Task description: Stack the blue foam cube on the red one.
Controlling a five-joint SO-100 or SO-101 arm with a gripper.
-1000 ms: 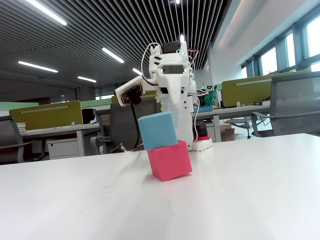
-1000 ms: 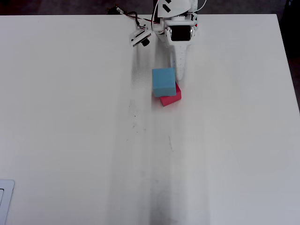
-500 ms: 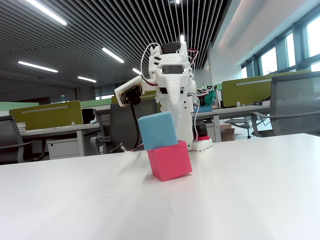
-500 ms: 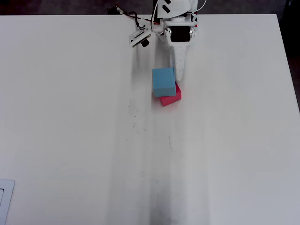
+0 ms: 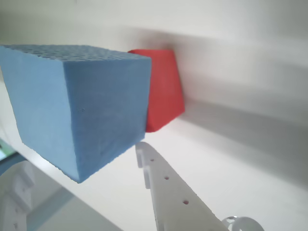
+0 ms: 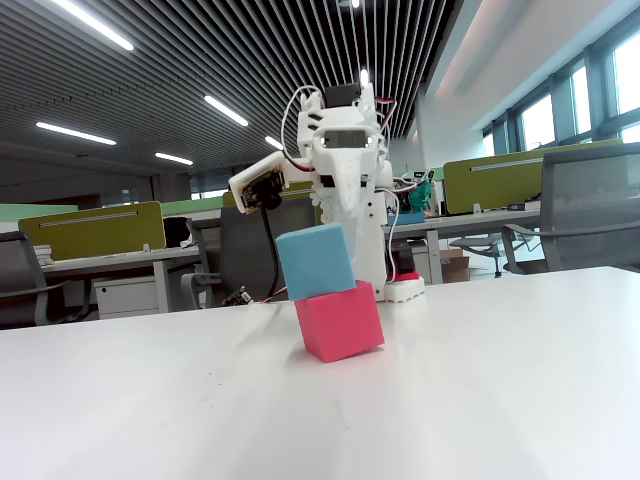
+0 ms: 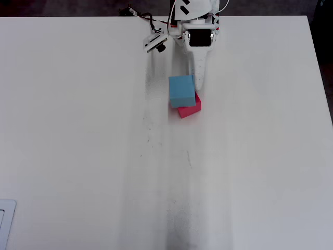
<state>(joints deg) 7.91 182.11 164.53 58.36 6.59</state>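
Observation:
The blue foam cube (image 6: 315, 261) rests on the red foam cube (image 6: 342, 320), slightly tilted and offset to the left in the fixed view. From overhead, the blue cube (image 7: 181, 90) covers most of the red cube (image 7: 190, 110). My gripper (image 7: 193, 83) is just behind the stack, and one white finger (image 7: 199, 78) lies along the blue cube's right side. In the wrist view the blue cube (image 5: 82, 106) fills the left, with the red cube (image 5: 163, 91) behind it. My gripper (image 5: 82, 159) is open, and its fingertips stop just short of the blue cube.
The white table (image 7: 104, 156) spreads wide around the stack. The arm's base (image 6: 400, 290) stands behind the cubes. A pale object (image 7: 5, 224) sits at the table's lower left corner in the overhead view.

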